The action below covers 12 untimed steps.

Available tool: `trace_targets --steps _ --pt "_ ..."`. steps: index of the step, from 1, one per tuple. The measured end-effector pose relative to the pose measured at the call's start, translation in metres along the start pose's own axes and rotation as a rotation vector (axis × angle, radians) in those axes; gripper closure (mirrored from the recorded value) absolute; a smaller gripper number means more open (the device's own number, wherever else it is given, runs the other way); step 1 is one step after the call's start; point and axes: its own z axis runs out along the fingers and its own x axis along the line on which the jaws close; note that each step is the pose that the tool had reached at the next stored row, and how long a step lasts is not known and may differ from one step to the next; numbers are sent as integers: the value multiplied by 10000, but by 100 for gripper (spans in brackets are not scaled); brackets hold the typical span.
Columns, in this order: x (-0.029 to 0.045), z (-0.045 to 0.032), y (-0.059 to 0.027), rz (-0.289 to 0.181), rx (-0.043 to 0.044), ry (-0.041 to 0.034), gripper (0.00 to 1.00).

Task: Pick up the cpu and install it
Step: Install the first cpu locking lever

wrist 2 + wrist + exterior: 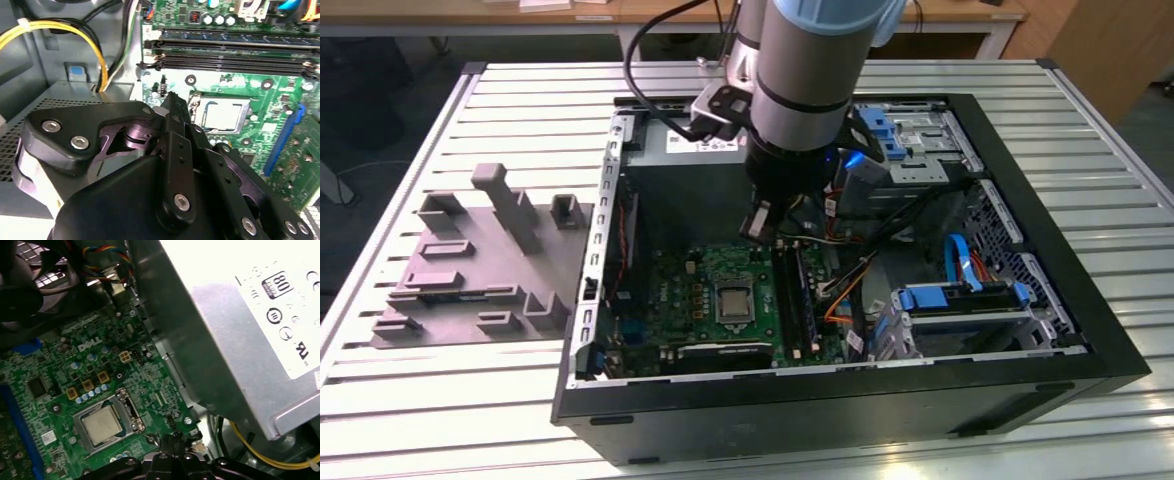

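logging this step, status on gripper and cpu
Gripper shut, empty, above the board. Cpu seated in socket. Nothing on top of it.

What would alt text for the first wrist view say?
A silvery cpu sits in its metal-framed socket on a green motherboard, with the gripper close beside it. A big grey power supply box stands alongside.
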Motion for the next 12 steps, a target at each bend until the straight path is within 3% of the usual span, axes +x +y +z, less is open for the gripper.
trace_targets --steps 7,12 --pt "23 -1 5 -181 143 296 89" --pt "58 -1 6 -373 160 347 89"
